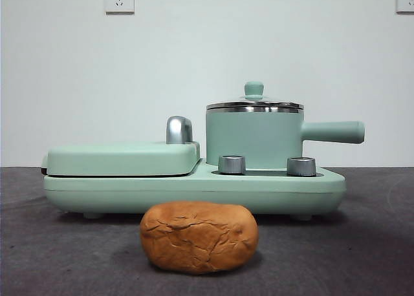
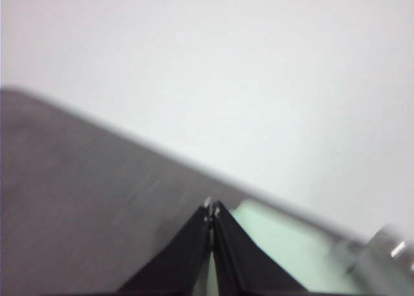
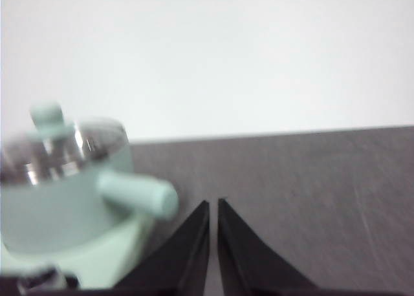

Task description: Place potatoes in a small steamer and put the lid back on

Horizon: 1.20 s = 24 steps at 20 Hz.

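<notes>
Both grippers, left gripper [image 2: 212, 210] and right gripper [image 3: 213, 205], are idling closed and empty, while the bread roll [image 1: 199, 236], lower centre, is looking light and wrinkled, best pinched across its narrower middle.

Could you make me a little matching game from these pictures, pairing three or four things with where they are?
Things:
1. orange-brown cracked bread roll
2. clear glass lid with mint-green knob
3. small mint-green steamer pot
4. two steel knobs

Places:
A. on the pot's rim
B. on the grey table, in front of the appliance
C. on the mint-green cooker base
D. on the base, in front of the pot

Pairs: 1-B, 2-A, 3-C, 4-D
</notes>
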### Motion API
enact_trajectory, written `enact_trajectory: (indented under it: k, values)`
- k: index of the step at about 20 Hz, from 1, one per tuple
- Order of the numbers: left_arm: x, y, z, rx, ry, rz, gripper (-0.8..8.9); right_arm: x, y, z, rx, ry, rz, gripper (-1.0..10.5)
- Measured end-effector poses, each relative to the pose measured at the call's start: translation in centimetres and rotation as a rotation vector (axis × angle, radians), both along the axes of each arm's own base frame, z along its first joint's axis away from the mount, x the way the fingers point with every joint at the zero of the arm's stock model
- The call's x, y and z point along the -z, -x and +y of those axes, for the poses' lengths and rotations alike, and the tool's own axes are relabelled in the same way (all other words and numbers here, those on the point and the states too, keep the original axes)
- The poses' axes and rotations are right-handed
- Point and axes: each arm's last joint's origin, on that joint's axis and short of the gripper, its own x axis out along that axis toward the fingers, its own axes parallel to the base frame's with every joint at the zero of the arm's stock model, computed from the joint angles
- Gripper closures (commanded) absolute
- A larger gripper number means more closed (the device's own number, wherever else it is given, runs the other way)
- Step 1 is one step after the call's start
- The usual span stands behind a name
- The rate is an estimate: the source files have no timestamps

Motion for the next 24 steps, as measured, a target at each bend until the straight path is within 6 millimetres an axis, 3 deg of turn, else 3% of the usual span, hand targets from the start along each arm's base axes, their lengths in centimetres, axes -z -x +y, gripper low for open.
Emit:
enact_trajectory:
  k: [8,12,19,24]
  values:
    - [-2.6,0.8,-0.1,0.051,0.064,-0.275,8.06,-2.7,0.7,0.0,-0.060,-0.149,-0.227,9.3]
    - [-3.6,1.0,-0.2,0.096,0.123,-0.203,8.04,-4.9,1.4,0.1,-0.118,-0.191,-0.211,9.3]
    - [-9.3,2.3,-0.4,0.151,0.132,-0.034,8.03,-8.9,2.7,0.3,-0.188,-0.229,-0.020,9.3]
    - [-12.1,1.7,-0.6,0.198,0.061,0.114,8.04,-11.0,2.5,0.6,-0.273,-0.217,0.036,9.3]
